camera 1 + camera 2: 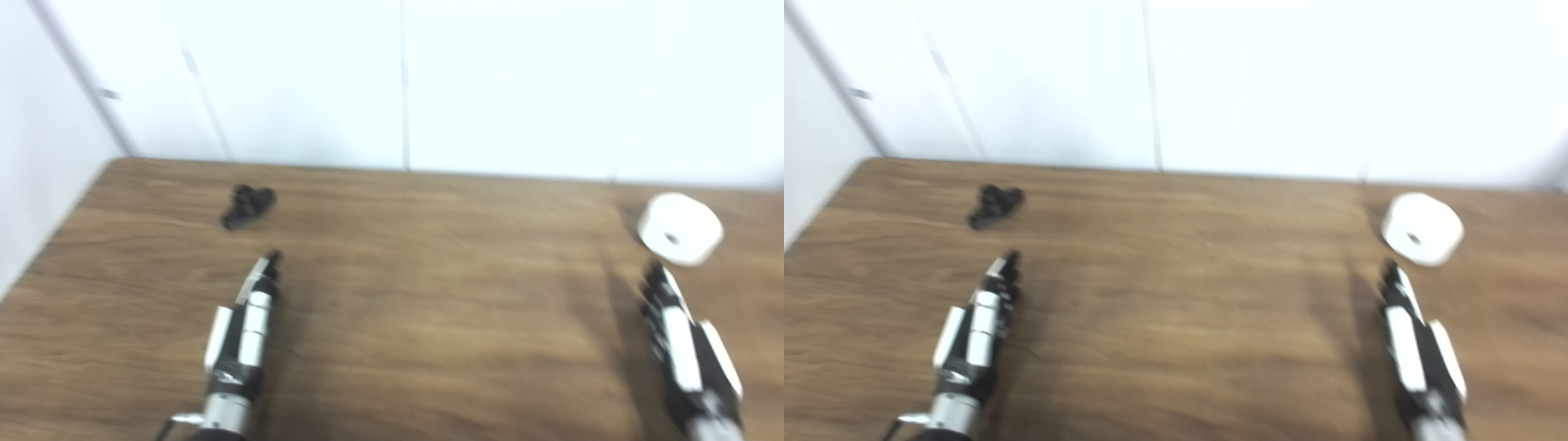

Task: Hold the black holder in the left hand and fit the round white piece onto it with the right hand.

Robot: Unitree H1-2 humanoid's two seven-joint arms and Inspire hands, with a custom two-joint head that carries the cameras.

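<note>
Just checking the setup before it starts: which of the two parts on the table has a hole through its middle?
The round white piece, far right ahead of the right hand. The black holder, far left, is small and irregular.

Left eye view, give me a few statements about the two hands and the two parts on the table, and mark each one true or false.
1. The black holder lies on the table, untouched. True.
2. The left hand holds the black holder. False: it holds nothing, short of the holder.
3. The round white piece sits far right, beyond the right hand. True.
4. The round white piece is fitted on the holder. False: they lie far apart.
</note>
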